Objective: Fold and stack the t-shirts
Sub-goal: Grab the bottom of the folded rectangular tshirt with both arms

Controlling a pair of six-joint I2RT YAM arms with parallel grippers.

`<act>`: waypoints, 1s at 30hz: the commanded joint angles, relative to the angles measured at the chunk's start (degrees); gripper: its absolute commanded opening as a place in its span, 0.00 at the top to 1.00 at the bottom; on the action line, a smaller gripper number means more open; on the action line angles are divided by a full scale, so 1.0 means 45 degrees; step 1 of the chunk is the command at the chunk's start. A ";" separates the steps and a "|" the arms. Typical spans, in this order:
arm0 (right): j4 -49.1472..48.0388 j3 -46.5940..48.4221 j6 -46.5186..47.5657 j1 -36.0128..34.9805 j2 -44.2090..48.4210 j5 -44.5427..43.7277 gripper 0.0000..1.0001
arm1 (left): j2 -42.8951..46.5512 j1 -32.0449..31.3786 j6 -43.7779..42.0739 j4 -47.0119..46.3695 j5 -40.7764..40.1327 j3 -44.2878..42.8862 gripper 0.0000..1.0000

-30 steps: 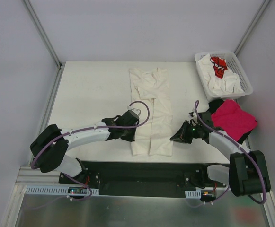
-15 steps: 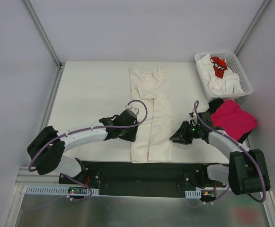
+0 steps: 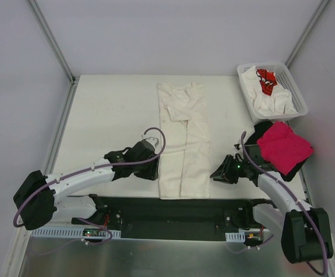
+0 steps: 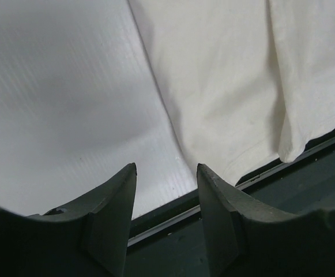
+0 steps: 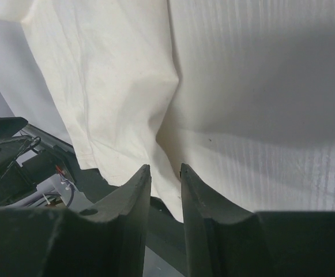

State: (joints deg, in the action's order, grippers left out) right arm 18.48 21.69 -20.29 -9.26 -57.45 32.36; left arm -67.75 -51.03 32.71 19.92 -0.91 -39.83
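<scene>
Cream shirt (image 3: pixel 183 141) lies mid-tabletop as a narrow strip, long axis near-to-far. Left fingers (image 4: pixel 118 202) parted, empty, just left of its near hem; right fingers (image 5: pixel 132 196) narrow gap, empty, just right of it. Both about equally close, so probably near end folds toward far

I can pass freely over the bare worktop (image 3: pixel 109 109) by its left edge; basket (image 3: pixel 297 89) and pink t-shirt (image 3: pixel 283 147) crowd the right edge.
</scene>
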 commanded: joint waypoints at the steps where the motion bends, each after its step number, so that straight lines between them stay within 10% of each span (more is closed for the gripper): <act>1: 0.0640 -0.0425 0.0038 -0.0052 0.1027 -0.0258 0.70 | 0.0387 -0.0320 0.0466 0.0592 0.0182 0.0434 0.54; 30: 0.0483 -0.1110 -0.0196 -0.1809 0.0735 0.0329 0.67 | -0.2543 -0.1922 -0.0297 -0.0345 0.2116 -0.0347 0.58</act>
State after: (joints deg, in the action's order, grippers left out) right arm 21.32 17.50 -18.09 -15.38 -55.18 33.58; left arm -78.24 -58.67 30.79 19.84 7.53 -39.68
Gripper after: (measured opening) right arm 0.326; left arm 0.427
